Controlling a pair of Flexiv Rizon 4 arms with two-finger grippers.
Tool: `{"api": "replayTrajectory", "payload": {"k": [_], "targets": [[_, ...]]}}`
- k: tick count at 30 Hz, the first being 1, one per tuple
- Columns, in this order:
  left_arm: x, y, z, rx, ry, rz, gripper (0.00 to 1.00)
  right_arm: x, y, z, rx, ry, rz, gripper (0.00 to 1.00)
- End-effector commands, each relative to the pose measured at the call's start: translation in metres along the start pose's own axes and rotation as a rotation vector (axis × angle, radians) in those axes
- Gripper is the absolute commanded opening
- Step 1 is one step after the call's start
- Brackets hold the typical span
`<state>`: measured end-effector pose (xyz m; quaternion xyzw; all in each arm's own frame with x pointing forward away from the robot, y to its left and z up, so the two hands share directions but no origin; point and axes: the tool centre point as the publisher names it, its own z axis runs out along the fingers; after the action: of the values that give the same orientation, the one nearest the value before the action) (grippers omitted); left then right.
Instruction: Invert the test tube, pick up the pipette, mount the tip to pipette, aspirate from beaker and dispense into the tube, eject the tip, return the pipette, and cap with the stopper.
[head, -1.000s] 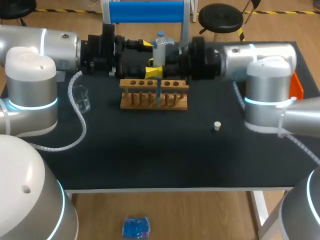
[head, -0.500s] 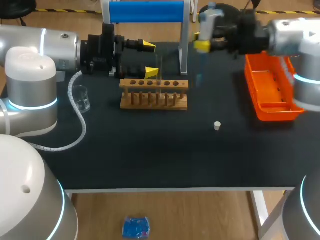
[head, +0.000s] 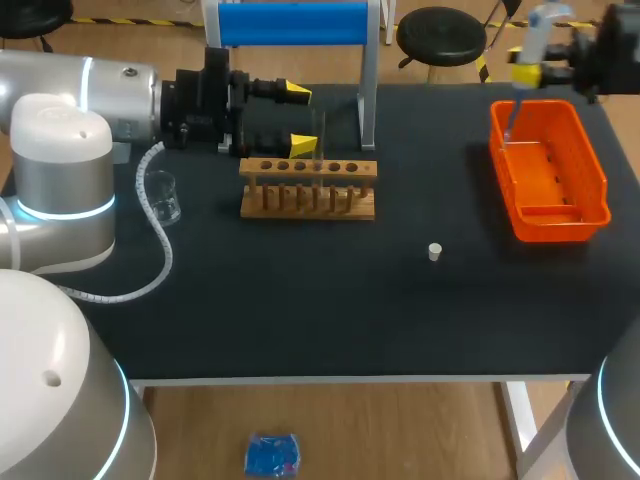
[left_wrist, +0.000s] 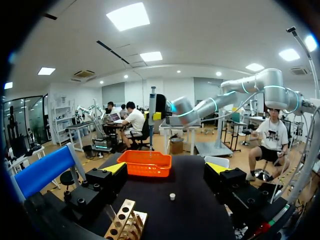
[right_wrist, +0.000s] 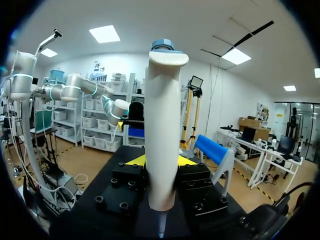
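On my table (head: 300, 310) I count one pipette (head: 536, 32) with one tip (head: 510, 124) on it, one orange tray (head: 553, 223), one wooden rack (head: 308, 190), one test tube (head: 320, 132) (clear glass, faint to see), one beaker (head: 164, 198), one white stopper (head: 434, 252) and one blue-topped stand (head: 292, 24), plus my two arms, the left arm (head: 100, 85) and the right arm (head: 612, 48)
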<state>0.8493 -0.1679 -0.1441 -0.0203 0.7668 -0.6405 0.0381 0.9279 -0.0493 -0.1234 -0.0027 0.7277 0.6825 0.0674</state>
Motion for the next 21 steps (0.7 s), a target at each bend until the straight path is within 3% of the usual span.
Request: {"api": "replayTrajectory", "payload": {"k": [1,9,21], "targets": [[0.0,0.0,-0.001,-0.001,0.001,0.0,1.0,0.003,-0.008,-0.06,-0.008,-0.006,0.001,0.0],[0.0,0.0,-0.001,-0.001,0.001,0.0,1.0,0.007,-0.03,-0.089,-0.023,-0.015,0.015,0.0],[0.0,0.0,-0.001,-0.001,0.001,0.0,1.0,0.012,-0.049,-0.094,-0.033,0.019,0.02,0.0]]}}
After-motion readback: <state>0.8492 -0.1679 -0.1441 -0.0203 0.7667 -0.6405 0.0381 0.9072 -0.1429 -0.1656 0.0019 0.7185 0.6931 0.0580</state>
